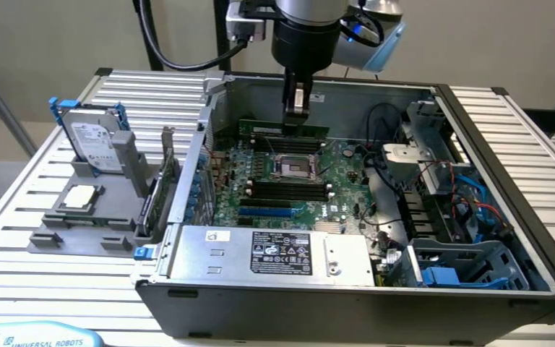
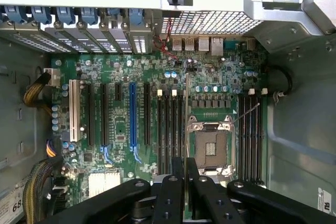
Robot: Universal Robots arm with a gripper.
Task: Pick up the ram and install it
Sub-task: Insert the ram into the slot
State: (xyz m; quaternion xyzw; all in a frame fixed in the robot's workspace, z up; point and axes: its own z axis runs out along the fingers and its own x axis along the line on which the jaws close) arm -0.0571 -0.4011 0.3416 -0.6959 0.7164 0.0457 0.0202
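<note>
Pickup done, seating left.
I hold the long green circuit-board ram (image 1: 258, 128) pinched in the black gripper (image 1: 296, 121) fingers, above the motherboard's black memory slots (image 2: 168, 129), unseated.

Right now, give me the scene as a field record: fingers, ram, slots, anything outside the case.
fingers: shut on the ram
ram: held long edge down over the motherboard, near the CPU socket; looks unseated
memory slots: black, empty, flanking the socket
computer case: open
outside case: hard drive and expansion card upright in grey holder, exterior view's left
</note>
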